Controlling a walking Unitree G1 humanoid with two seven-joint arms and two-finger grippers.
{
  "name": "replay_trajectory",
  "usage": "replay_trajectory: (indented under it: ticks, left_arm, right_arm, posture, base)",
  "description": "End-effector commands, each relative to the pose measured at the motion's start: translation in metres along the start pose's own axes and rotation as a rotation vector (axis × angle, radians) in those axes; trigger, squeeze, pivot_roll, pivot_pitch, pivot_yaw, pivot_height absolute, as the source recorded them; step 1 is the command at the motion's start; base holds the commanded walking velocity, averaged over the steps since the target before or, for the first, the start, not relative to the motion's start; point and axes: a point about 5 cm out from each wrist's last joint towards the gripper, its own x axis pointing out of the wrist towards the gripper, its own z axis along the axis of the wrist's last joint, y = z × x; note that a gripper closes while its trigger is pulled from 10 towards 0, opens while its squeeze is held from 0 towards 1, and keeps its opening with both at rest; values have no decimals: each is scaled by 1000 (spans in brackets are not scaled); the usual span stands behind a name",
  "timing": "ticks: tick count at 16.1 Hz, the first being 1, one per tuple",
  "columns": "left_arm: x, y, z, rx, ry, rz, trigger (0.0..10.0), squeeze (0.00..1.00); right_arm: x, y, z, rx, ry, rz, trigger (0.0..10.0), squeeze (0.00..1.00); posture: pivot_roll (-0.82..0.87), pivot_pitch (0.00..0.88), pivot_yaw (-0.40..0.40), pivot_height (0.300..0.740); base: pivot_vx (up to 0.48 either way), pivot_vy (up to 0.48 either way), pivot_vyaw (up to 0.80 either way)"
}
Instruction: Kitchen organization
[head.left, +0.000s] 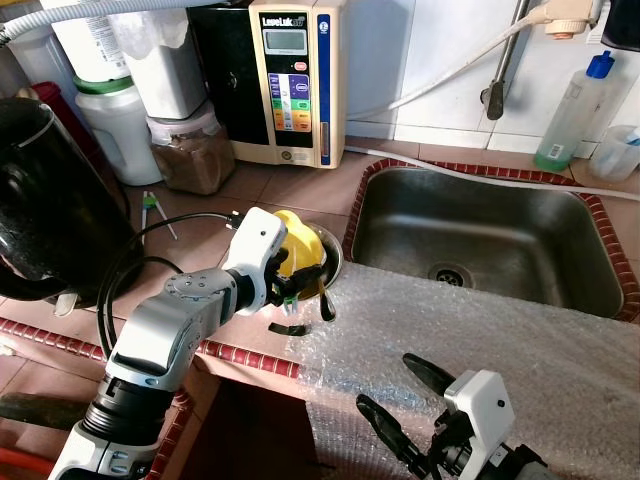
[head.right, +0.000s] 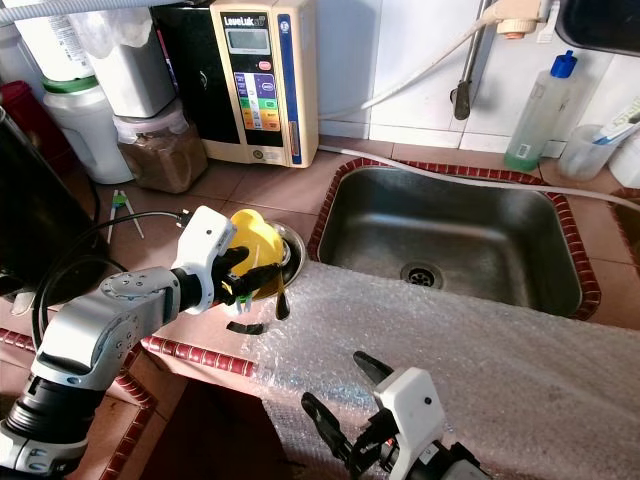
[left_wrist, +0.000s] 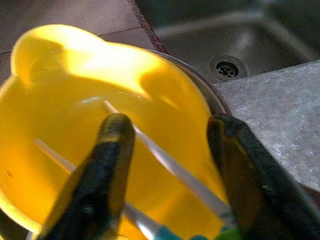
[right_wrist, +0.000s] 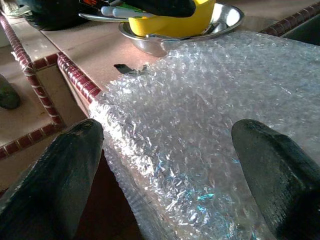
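1. My left claw (head.left: 305, 285) sat at the yellow bowl (head.left: 298, 243), fingers apart, one inside the bowl and one outside past its rim; I couldn't tell if they gripped it.
2. Yellow bowl rested in a steel bowl (head.left: 331, 262) on the tiled worktop (head.left: 200, 205), just beside the sink (head.left: 480, 235).
3. In the left wrist view thin white sticks (left_wrist: 165, 160) lay inside the yellow bowl, one running between the fingers.
4. My right claw (head.left: 405, 400) hung low over the bubble wrap (head.left: 480, 320), fingers wide apart, holding nothing.
5. Bubble wrap covered the worktop's front edge beside the steel bowl.
6. Small dark scrap (head.left: 288, 329) lay on the worktop just below the left claw.
7. Water ionizer (head.left: 295, 80) and jars (head.left: 190, 145) stood at the back wall; a bottle with a blue cap (head.left: 575, 110) stood behind the sink.
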Motion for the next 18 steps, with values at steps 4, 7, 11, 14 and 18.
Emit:
replay_trajectory:
  ticks: [4,7,11,14,18]
  left_arm:
    - [1,3,5,19,-4,9,0,0]
    - [0,3,7,16,-18,2,0,0]
    - [0,4,10,12,-31,2,0,0]
    - [1,5,12,10,-47,5,0,0]
    - [-1,9,18,10,-105,25,0,0]
  right_arm:
    - [1,0,4,-19,-12,0,10000,0]
    - [1,-1,4,-23,-11,2,10000,0]
    - [1,-2,4,-24,-11,0,10000,0]
    - [1,-2,4,-22,-10,-4,10000,0]
    - [2,-8,7,-23,-25,-14,10000,0]
  posture:
    - [-5,54,82,740]
    - [-4,51,80,740]
    - [-7,52,81,740]
    - [-9,52,80,740]
    - [-8,50,76,740]
  base:
    - [0,0,0]
    - [0,0,0]
    - [0,0,0]
    - [0,0,0]
    - [0,0,0]
